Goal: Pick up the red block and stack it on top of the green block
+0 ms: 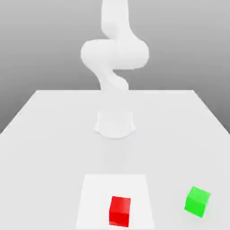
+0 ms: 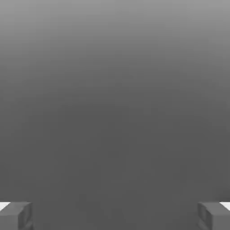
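The upper part of the robot arm [image 1: 115,54] is cut off by the exterior view's top edge. The joints along its pale surface are too faint to tell apart. In the hand view, the two fingers [image 2: 17,216] of the gripper [image 2: 115,216] are cropped by the picture's edges.

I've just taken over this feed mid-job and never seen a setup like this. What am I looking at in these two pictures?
This is a simulated scene. The exterior view looks at a white robot arm standing on a pale flat table. In front of its base, a bright red block sits on a white square patch; toward that view's right, a bright green block sits on the table, apart from the red one. The hand view comes from a camera on the arm's hand. Its two grey fingertips belong to the end effector: they stand wide apart with nothing between them, so nothing is held.
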Available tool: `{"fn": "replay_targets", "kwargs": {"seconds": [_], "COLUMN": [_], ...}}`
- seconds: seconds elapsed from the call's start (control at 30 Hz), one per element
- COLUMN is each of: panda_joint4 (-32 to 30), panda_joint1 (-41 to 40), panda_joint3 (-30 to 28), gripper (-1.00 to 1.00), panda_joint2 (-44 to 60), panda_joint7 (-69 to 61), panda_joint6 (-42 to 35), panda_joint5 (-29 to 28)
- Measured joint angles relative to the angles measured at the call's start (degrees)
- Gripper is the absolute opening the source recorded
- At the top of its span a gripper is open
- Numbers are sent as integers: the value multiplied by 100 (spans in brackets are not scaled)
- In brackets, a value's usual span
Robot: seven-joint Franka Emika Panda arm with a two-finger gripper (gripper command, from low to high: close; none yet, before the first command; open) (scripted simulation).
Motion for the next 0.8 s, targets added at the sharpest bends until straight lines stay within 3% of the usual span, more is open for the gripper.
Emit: {"fn": "replay_targets", "kwargs": {"seconds": [0.8], "panda_joint4": [-1042], "panda_joint1": [-199], "panda_joint3": [317], "gripper": [0], "panda_joint2": [5013], "panda_joint7": [975], "panda_joint6": [2026], "panda_joint5": [-160]}}
